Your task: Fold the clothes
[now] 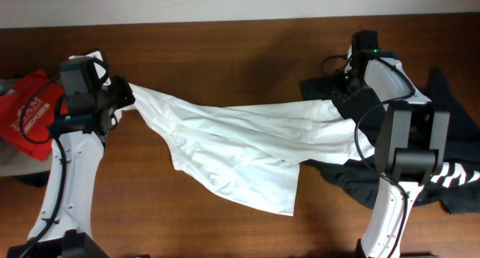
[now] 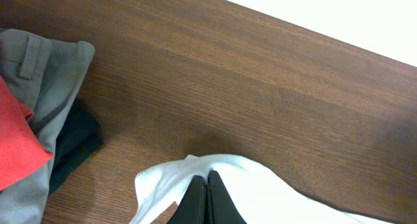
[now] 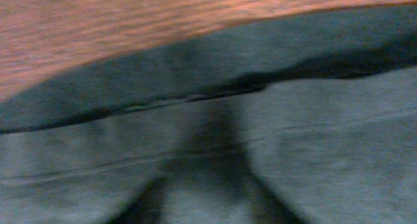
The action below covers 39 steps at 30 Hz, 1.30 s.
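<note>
The white shirt (image 1: 240, 138) hung stretched across the middle of the bench (image 1: 225, 48), pulled out between the two arms, with its lower hem sagging onto the wood. The left gripper (image 1: 124, 98) had its fingers pinched tight together on the shirt's left end; from the left wrist camera the white cloth bunched around the closed tips. The right gripper (image 1: 343, 100) sat at the shirt's other end, over a dark garment (image 1: 450, 179) piled on that side. Its wrist view was filled with blurred cloth, and its jaws stood partly open. A red cloth (image 1: 26, 115) and grey trousers (image 2: 52, 68) lay heaped beside the left arm.
</note>
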### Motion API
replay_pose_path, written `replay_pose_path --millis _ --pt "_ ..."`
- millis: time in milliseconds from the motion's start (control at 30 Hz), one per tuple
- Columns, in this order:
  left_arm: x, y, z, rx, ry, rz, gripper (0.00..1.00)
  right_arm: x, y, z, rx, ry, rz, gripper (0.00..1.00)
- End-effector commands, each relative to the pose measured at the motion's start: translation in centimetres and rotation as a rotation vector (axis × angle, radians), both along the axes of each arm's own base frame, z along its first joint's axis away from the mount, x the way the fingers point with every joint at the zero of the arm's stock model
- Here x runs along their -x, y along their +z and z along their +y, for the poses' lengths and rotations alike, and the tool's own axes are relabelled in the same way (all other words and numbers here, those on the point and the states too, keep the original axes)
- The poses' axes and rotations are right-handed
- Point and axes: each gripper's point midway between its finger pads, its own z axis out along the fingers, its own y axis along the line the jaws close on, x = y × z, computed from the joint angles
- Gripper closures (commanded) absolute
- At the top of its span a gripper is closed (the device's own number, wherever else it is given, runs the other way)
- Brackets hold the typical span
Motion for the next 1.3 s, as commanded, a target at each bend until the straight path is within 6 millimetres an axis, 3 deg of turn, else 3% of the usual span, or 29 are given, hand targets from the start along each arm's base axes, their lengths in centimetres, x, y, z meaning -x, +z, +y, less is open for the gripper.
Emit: replay_pose_path --millis 0,67,133,200,233,267,300,333,367,500,567,667,767,833,933,967,1067,1133,1167,1233,1267 --pt "-0.2 -0.1 -0.4 -0.004 -0.024 0.001 0.99 1.6 -1.3 -5.6 0.204 -0.106 0.07 0.96" --pt "-0.2 -0.1 -0.4 -0.004 -0.023 0.001 1.0 2.0 1.0 -10.6 0.283 -0.201 0.075 0.96" --pt "-0.2 -0.1 -0.4 -0.005 -0.023 -0.001 1.0 3.1 6.8 -18.8 0.311 -0.385 0.038 0.96" --pt "-0.3 0.0 -0.4 -0.005 -0.024 -0.006 1.0 4.9 13.0 -25.4 0.298 -0.574 -0.048 0.96" --pt "-0.3 0.0 -0.4 -0.005 -0.024 -0.006 0.99 5.3 15.6 -27.1 0.235 -0.611 -0.114 0.96" --pt "-0.3 0.0 -0.4 -0.005 -0.024 -0.006 1.0 5.6 17.3 -27.7 0.138 -0.623 -0.169 0.79" --pt "-0.3 0.0 -0.4 -0.005 -0.024 -0.006 1.0 5.7 17.9 -26.9 0.041 -0.597 -0.19 0.3" --pt "-0.3 0.0 -0.4 -0.005 -0.024 -0.006 0.99 6.0 17.7 -25.6 -0.041 -0.558 -0.171 0.1" --pt "-0.3 0.0 -0.4 -0.005 -0.024 -0.006 0.99 7.1 16.8 -23.6 -0.109 -0.518 -0.097 0.01" --pt "-0.3 0.0 -0.4 -0.005 -0.024 -0.003 1.0 11.0 14.6 -14.9 -0.217 -0.317 0.225 0.03" --pt "-0.1 -0.2 -0.4 -0.004 -0.024 0.006 0.98 11.0 13.8 -11.5 -0.231 -0.292 0.288 0.08" --pt "0.0 -0.3 -0.4 -0.003 -0.024 0.01 0.98 12.8 13.1 -9.3 -0.211 -0.329 0.377 0.09" --pt "0.0 -0.3 -0.4 -0.003 -0.024 0.01 0.97 16.9 13.8 -7.7 -0.179 -0.343 0.41 0.07" --pt "0.0 -0.3 -0.4 -0.003 -0.024 0.011 0.97 18.9 12.8 -6.8 -0.177 -0.377 0.394 0.05" --pt "0.1 -0.4 -0.4 -0.002 -0.024 0.017 0.97 22.0 8.4 -5.6 -0.178 -0.453 0.379 0.03" --pt "0.1 -0.5 -0.4 -0.001 -0.024 0.02 0.97 22.9 5.8 -5.2 -0.182 -0.482 0.389 0.02" --pt "0.5 -0.8 -0.5 0.002 -0.024 0.04 0.97 23.1 -0.1 -5.0 -0.176 -0.481 0.303 0.02" --pt "0.5 -0.9 -0.5 0.003 -0.024 0.043 0.97 22.6 -1.6 -5.2 -0.163 -0.469 0.24 0.05" --pt "0.5 -0.9 -0.5 0.003 -0.024 0.043 0.97 22.6 -1.6 -5.7 -0.138 -0.472 0.238 0.19" --pt "0.6 -0.9 -0.5 0.003 -0.024 0.046 0.97 23.2 -1.5 -7.3 -0.068 -0.51 0.247 0.96" --pt "0.6 -0.9 -0.5 0.003 -0.024 0.046 0.97 23.5 -0.8 -9.0 -0.023 -0.561 0.249 0.96"
